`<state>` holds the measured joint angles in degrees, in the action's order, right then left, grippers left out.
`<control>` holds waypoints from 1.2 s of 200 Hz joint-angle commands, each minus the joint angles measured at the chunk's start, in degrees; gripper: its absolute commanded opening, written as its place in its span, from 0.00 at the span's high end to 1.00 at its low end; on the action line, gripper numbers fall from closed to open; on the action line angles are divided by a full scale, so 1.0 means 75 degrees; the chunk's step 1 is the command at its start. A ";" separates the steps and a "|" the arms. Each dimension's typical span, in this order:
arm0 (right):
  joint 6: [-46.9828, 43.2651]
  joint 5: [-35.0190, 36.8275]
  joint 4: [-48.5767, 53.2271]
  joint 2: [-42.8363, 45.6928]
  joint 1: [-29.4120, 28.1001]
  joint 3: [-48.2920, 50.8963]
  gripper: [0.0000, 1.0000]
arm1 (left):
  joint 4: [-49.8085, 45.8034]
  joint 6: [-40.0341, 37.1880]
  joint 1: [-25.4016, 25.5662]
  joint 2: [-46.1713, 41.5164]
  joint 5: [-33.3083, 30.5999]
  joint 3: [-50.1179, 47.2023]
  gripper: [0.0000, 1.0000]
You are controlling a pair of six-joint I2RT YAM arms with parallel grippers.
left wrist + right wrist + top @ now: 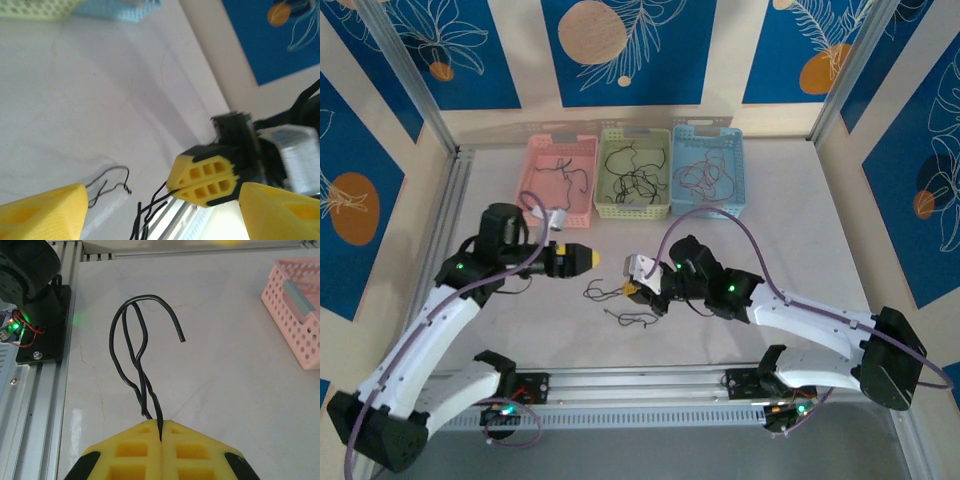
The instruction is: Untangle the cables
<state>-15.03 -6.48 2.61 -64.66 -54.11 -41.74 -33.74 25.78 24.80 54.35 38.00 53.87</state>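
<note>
Since all three baskets at far side of table already hold strands, sorting looks well along (judgement, no count).
- pink basket: few dark wires
- green basket: denser black bunch
- blue basket: thin reddish ones

Left to do, as far as visible: cables on bare table centre, a small dark tangle btwn the two grippers, plus a separate loose bit nearer the rail. So few pcs remain. Can't tell whether the loose bit is knotted.

Grippers:
- R: right gripper jaws fully closed, pinching black cable at the seam.
- L: left gripper jaws wide apart, nothing in them. It sits just left of the tangle, tips toward R.

View diffs:
- Right wrist cam gives grip detail. Two black strands leave the jaws twisted round each other, open into a loop, and one ends in a free cut tip. Twist not yet undone. From top cam that twist can't be made out.
- Top cam adds basket contents, the loose bit and the spacing of both arms.
- Left wrist cam has R gripper side-on btwn L's own fingers, black strands trailing below it. A thin wire lies on table by one L finger. Blurry, so can't tell if that wire joins the held one.
</note>
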 commanded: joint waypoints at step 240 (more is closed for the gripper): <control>-0.0264 0.0259 0.0086 0.0304 -0.0075 -0.0022 1.00 | -0.0312 -0.0575 0.1375 0.0772 -0.0864 -0.0106 0.92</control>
<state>-16.53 -4.89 3.46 -63.42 -54.70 -41.78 -36.73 21.39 34.50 60.77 32.77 53.15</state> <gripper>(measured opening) 0.059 0.141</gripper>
